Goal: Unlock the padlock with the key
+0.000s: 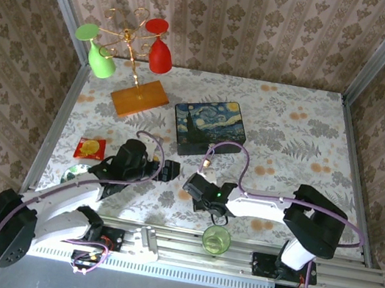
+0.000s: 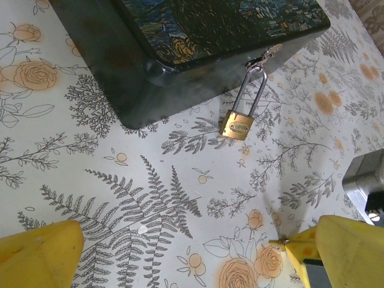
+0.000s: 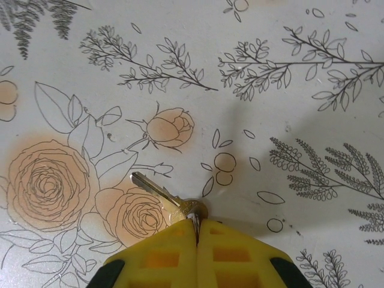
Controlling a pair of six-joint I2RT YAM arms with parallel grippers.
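**Top view.** Patterned panels wall the worktop [image 1: 306, 134] on three sides. The dark painted box [image 1: 210, 127] sits near the centre. The padlock [image 1: 206, 163] hangs off its near edge onto the cloth. The left pincer [image 1: 165, 171] is raised above the cloth, left of the padlock and nearer the front rail. The right pincer [image 1: 190, 186] sits just beside it on the right. A green cup [image 1: 216, 240] stands at the rail, close against the right forearm. A glass rack [image 1: 131, 47] takes the far left corner, and a red packet [image 1: 90, 148] lies left of the left arm. Bare cloth runs from the box to the right wall.

**Left wrist view.** The padlock [image 2: 237, 127] lies flat on the cloth, with its shackle [image 2: 255, 90] hooked through the latch [image 2: 267, 55] on the front edge of the box [image 2: 120, 66]. The left pincer [image 2: 192, 258] is released. Its yellow fingers [image 2: 39, 255] are spread to the bottom corners with nothing between them, well apart from the padlock. Bare cloth lies between the pincer and the lock.

**Right wrist view.** The right pincer [image 3: 197, 231] is clenched on the head of the key [image 3: 153, 185], and its fingers [image 3: 159, 252] meet edge to edge. The blade points up and left over a printed rose. Whether its tip touches the cloth cannot be told. Bare cloth surrounds it on every side.
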